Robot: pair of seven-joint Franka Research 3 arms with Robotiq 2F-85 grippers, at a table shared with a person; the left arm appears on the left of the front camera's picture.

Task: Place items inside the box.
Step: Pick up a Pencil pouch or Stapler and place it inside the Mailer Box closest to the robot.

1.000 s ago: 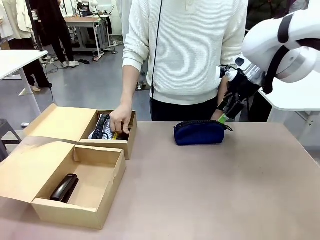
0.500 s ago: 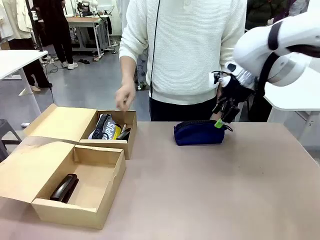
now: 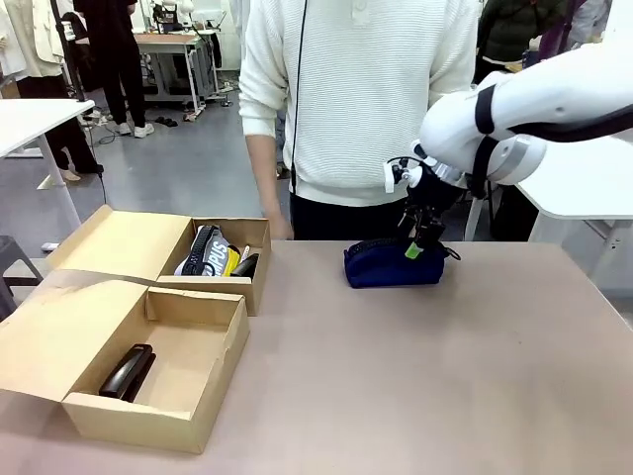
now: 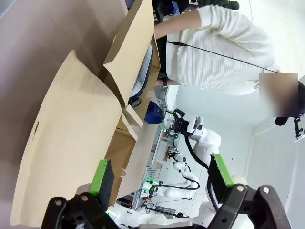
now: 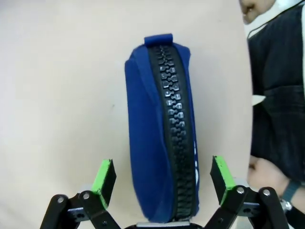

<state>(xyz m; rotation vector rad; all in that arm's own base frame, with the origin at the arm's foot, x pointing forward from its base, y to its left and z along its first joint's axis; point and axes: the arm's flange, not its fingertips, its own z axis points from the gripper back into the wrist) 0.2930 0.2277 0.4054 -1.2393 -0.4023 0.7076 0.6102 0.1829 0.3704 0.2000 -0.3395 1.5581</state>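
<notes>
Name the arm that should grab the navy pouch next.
Right. The right hand hangs open just above the navy pouch, lined up over its zipper; the left hand, also open, sits back by the box, far from it.

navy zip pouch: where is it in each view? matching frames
Front: navy zip pouch at the table's far edge, right of centre.
Left wrist: small blue patch mid-frame, beyond the box flap.
Right wrist: centre, zipper facing the camera.
Shared landmark: right claw, open at its end.
</notes>
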